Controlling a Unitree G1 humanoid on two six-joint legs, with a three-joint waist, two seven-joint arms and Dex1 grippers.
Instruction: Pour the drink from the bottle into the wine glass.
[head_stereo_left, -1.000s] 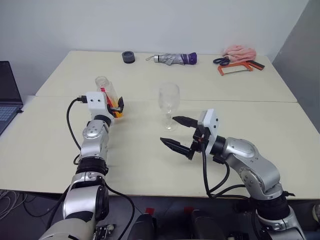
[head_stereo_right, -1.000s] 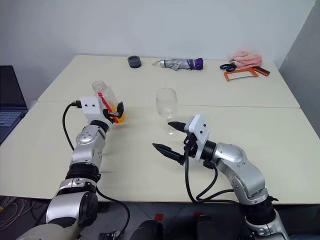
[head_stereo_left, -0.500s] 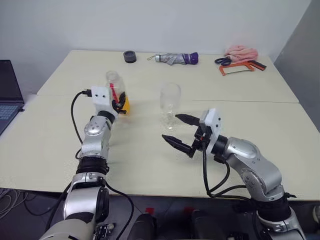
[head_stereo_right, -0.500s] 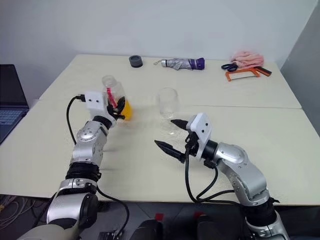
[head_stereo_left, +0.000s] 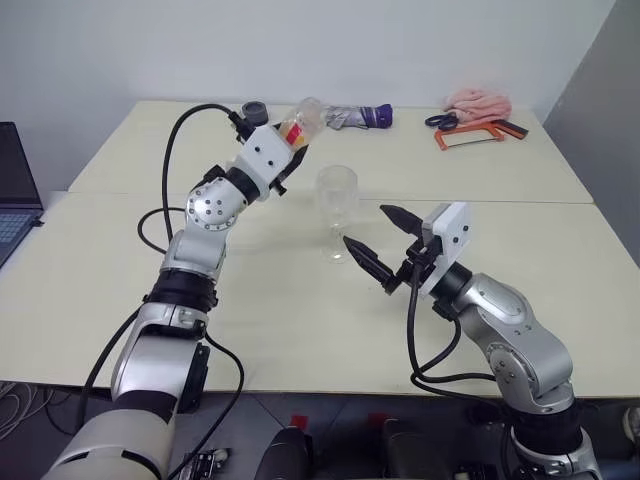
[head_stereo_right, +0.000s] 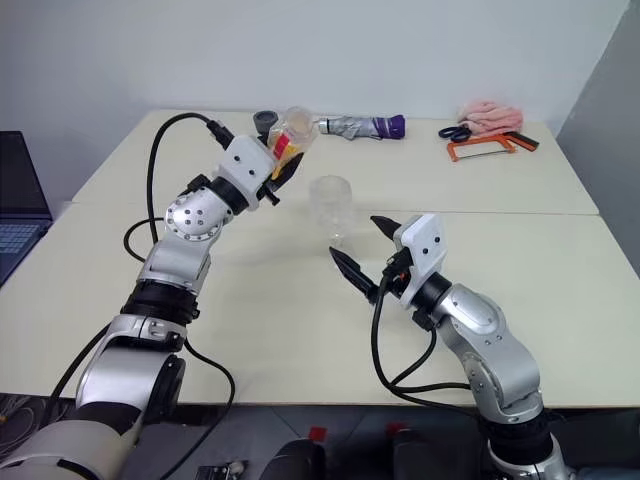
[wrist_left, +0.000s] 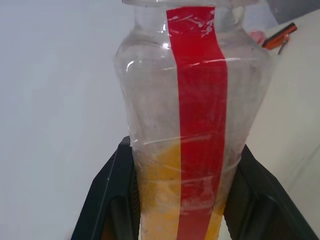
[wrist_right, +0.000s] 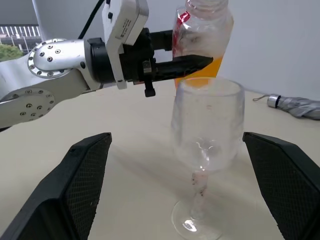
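My left gripper (head_stereo_left: 287, 140) is shut on the bottle (head_stereo_left: 301, 119), a clear plastic one with a red label strip (wrist_left: 200, 125). It holds the bottle in the air, tilted, up and to the left of the wine glass (head_stereo_left: 337, 203). The orange-yellow drink (wrist_left: 159, 200) sits in the bottle's lower part, between the black fingers (wrist_left: 107, 200). The wine glass stands upright and empty on the table (head_stereo_left: 120, 290). In the right wrist view the bottle (wrist_right: 202, 35) hangs just behind the glass (wrist_right: 207, 125). My right gripper (head_stereo_left: 366, 227) is open, close to the glass's near right side, holding nothing.
Along the table's far edge lie a black round object (head_stereo_left: 257, 110), a folded umbrella (head_stereo_left: 352, 117), a pink cloth (head_stereo_left: 478, 101), scissors and an orange hacksaw (head_stereo_left: 470, 136). A laptop (head_stereo_left: 15, 190) sits at the far left.
My left gripper closed on the bottle, lifted it off the table, carried it right toward the wine glass and tilted it. My right gripper shifted slightly right, staying open.
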